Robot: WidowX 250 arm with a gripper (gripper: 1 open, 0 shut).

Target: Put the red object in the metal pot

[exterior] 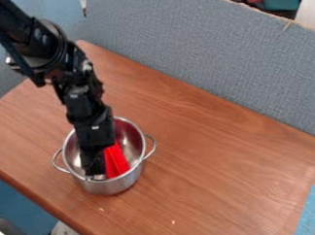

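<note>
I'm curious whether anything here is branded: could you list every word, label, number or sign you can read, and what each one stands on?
None that can be read.
The metal pot, the red object and the blue strip show no lettering.
The items at the top edge and bottom left corner are too small and cut off to tell.

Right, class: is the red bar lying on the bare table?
No, the red bar is inside the pot, within its rim.
</note>
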